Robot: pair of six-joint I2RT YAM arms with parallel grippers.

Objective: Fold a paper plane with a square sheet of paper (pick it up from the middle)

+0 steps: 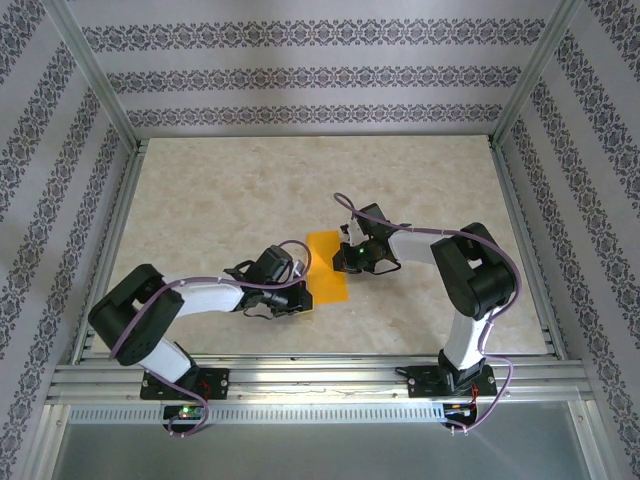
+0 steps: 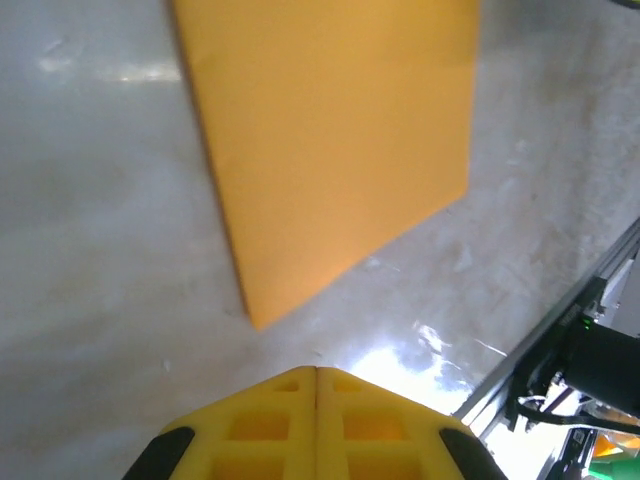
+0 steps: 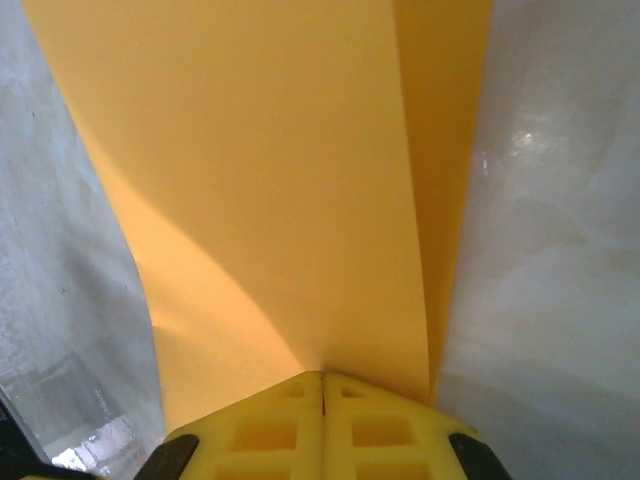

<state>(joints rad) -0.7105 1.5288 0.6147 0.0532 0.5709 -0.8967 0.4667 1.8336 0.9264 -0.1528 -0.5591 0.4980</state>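
Yellow right tool (image 3: 322, 378) was clamped shut on the square sheet of paper (image 3: 260, 180), its far edge cut off. Left tool (image 2: 316, 372), shut and empty, was near the sheet's corner, which lay on the tabletop (image 2: 90, 260).

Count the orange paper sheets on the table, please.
1. The orange sheet is between the left gripper and the right gripper, which pinches one edge. Another beneath it could be hidden.

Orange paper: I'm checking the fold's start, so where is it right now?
Top view: the orange paper lies on the table between the grippers, its right edge pinched by the right gripper, the shut left gripper just off its left side.
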